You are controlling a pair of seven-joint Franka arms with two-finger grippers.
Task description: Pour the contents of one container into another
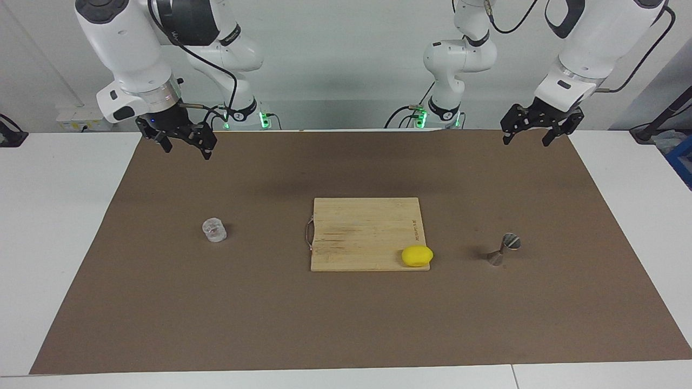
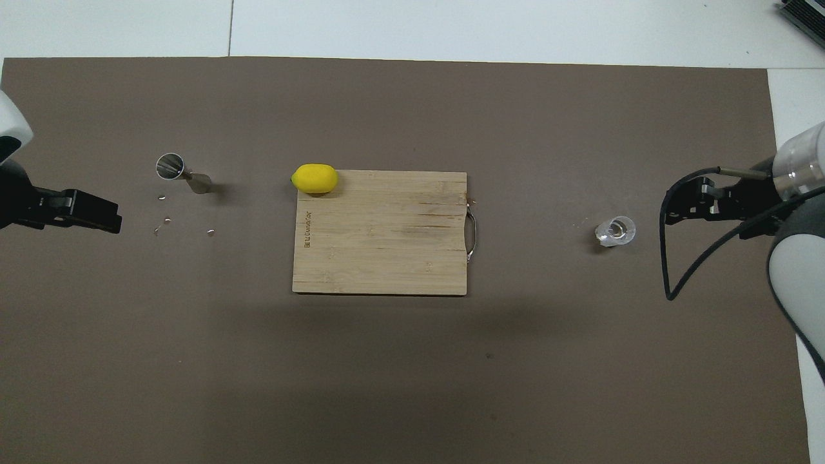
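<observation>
Both grippers hanging open and empty, right gripper [image 1: 184, 145] over mat, left gripper [image 1: 540, 131] waiting likewise; glass cup [image 1: 214, 229] sitting upright toward right arm's end, jigger [image 1: 504, 249] toward left's, so descending squarely, pinching cup mid-wall.

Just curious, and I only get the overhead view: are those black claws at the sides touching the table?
Observer: No. The left gripper hangs open in the air, over the brown mat.
Operator: And the other one?
Observer: The right gripper is raised over that same mat, open and holding nothing.
Operator: Is the glass cup standing properly?
Observer: Yes. From the side, the glass cup stands upright on the mat, its faceted wall straight, toward the right arm's end.
</observation>
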